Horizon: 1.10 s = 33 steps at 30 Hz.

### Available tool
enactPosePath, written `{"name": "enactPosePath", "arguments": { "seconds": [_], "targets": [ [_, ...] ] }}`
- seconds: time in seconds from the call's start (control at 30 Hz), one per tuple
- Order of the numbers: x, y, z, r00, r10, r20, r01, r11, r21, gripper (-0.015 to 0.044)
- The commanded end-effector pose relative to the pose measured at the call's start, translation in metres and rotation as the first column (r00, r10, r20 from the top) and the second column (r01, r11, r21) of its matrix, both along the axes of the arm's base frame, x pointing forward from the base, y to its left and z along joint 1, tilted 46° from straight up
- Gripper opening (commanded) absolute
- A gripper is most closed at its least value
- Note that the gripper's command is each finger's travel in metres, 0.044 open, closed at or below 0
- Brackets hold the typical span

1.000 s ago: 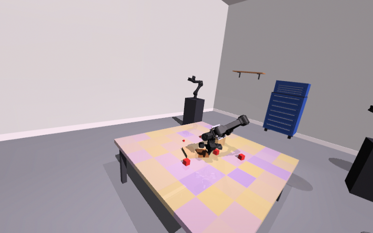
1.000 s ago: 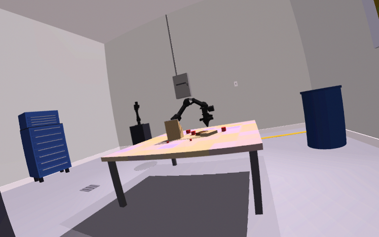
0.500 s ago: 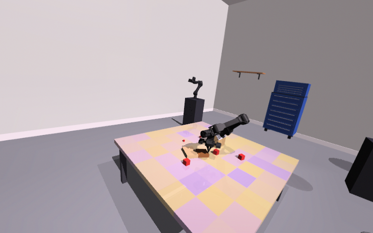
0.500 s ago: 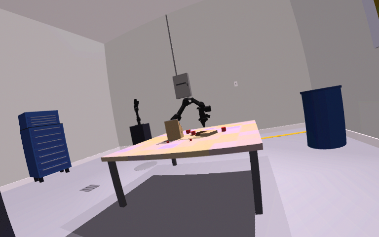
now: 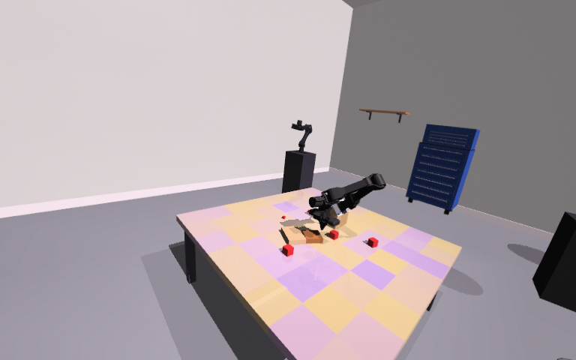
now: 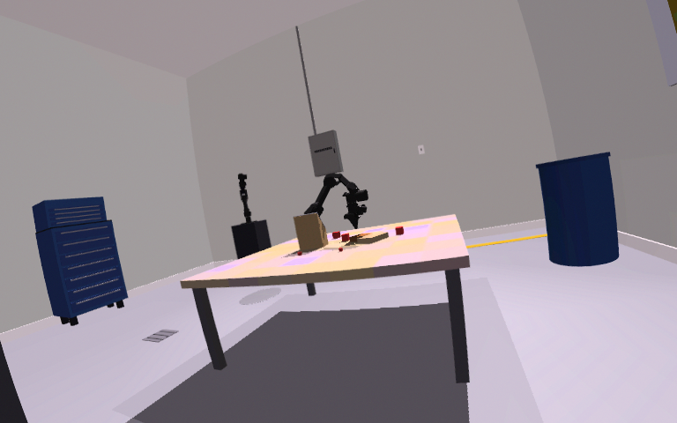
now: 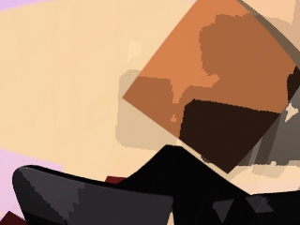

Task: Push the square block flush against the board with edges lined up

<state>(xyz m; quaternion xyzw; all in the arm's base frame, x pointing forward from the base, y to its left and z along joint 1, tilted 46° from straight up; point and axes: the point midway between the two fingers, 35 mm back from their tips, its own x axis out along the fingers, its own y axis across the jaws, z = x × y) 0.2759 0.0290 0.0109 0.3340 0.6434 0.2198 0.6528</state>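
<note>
The tan board lies flat on the table. The orange-brown square block lies beside it, on its right in the top view. There the two look side by side and very close. I cannot tell whether a whole side touches or whether their edges are even. Shadows cover part of the block. My gripper is shut and empty. Its tip points down above the table near the block, with a gap under it in the exterior view.
A red cube stands just right of the block. Another red cube stands in front of the board, and a third farther right. A tall tan box stands behind the gripper in the top view.
</note>
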Motion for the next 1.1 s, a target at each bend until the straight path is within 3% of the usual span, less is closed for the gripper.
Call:
{"name": "enactPosePath", "arguments": {
  "seconds": [0.0, 0.4, 0.57, 0.73, 1.07],
  "targets": [
    [-0.014, -0.004, -0.005, 0.992, -0.091, -0.092, 0.091, 0.996, 0.0, 0.0],
    [-0.053, -0.008, -0.019, 0.868, -0.337, -0.364, 0.352, 0.936, -0.027, 0.0],
    [-0.053, -0.007, -0.021, 0.865, -0.34, -0.368, 0.356, 0.934, -0.028, 0.0],
    [-0.051, 0.03, -0.055, 0.865, -0.338, -0.37, 0.355, 0.934, -0.023, 0.0],
    [-0.048, 0.031, -0.057, 0.866, -0.338, -0.37, 0.355, 0.935, -0.023, 0.0]
  ]
}}
